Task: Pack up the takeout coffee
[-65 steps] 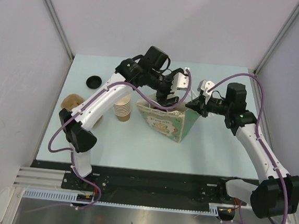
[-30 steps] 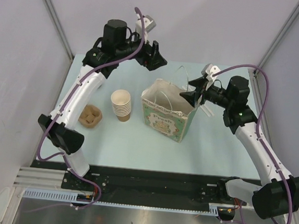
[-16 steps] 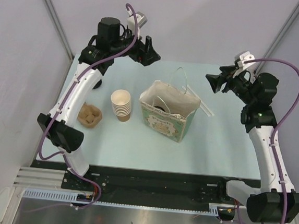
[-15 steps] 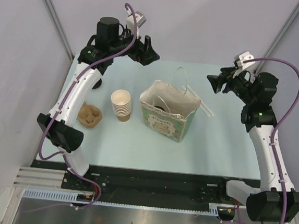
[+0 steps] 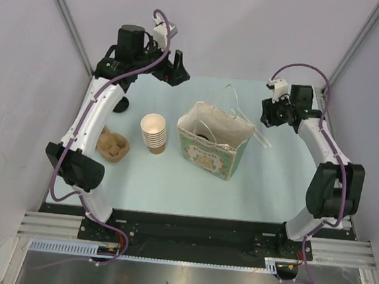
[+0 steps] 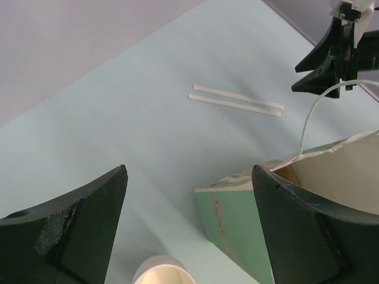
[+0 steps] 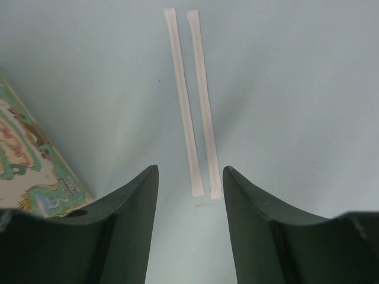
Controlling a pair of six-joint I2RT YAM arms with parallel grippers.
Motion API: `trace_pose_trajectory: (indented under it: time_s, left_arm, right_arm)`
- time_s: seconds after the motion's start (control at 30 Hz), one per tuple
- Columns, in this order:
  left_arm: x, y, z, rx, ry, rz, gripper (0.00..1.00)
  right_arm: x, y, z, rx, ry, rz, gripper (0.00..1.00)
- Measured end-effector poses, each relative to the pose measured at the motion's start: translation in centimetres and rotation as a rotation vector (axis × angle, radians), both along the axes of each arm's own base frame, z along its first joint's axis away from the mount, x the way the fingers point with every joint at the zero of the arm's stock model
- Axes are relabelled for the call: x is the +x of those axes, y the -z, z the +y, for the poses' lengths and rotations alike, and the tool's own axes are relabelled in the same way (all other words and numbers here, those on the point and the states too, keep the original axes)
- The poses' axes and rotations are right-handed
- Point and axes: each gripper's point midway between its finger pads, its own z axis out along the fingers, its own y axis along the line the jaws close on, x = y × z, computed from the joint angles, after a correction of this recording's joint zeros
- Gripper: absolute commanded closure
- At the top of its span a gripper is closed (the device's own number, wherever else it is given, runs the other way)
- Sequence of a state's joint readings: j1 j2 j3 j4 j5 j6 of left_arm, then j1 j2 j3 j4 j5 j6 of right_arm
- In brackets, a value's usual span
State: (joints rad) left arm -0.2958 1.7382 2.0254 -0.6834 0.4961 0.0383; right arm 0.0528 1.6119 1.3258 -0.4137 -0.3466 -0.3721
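The patterned green paper bag stands open mid-table. Deep inside it a dark brown shape shows, which I take for the takeout coffee; the bag's walls hide most of it. In the left wrist view only a brown sliver shows inside the bag. My left gripper hangs open and empty, high above the table behind the bag. My right gripper is open low over the table, right of the bag, with the near ends of two paper-wrapped straws just ahead of its tips.
A stack of lidless brown cups stands left of the bag. A moulded-pulp carrier lies further left. A black lid peeks out beside the left arm. The straws lie behind and right of the bag, whose corner is near the right fingers.
The right arm has dropped from mid-air to just above the table by the straws, and its jaws have widened. The left arm has drawn slightly back and left.
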Motion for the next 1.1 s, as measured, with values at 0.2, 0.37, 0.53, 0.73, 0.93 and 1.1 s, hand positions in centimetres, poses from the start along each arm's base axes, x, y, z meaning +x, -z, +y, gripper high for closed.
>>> trace_pose_trajectory:
  time_s: [0.2, 0.37, 0.53, 0.73, 0.93, 1.1]
  left_arm:
    - [-0.1, 2.4, 1.0, 0.044, -0.017, 0.06, 0.09]
    - [-0.3, 2.7, 1.4, 0.056, -0.02, 0.072, 0.09]
    - [-0.5, 3.1, 1.5, 0.067, -0.017, 0.084, 0.09]
    - [-0.4, 3.9, 2.1, 0.078, -0.025, 0.103, 0.09]
    - [-0.6, 4.9, 2.8, 0.088, -0.037, 0.141, 0.09]
    - [-0.6, 5.0, 2.8, 0.088, -0.038, 0.146, 0.09]
  right_arm:
    - [2.4, 3.7, -0.3, -0.052, -0.012, 0.096, 0.55]
    - [4.4, 7.0, -0.6, -0.085, -0.02, 0.173, 0.58]
    - [5.3, 10.1, -0.6, -0.109, -0.027, 0.242, 0.59]
    - [4.9, 12.5, 0.2, -0.137, -0.05, 0.299, 0.59]
    - [4.7, 13.2, 1.0, -0.169, -0.057, 0.308, 0.59]
    - [4.8, 14.1, 1.3, -0.19, -0.048, 0.318, 0.59]
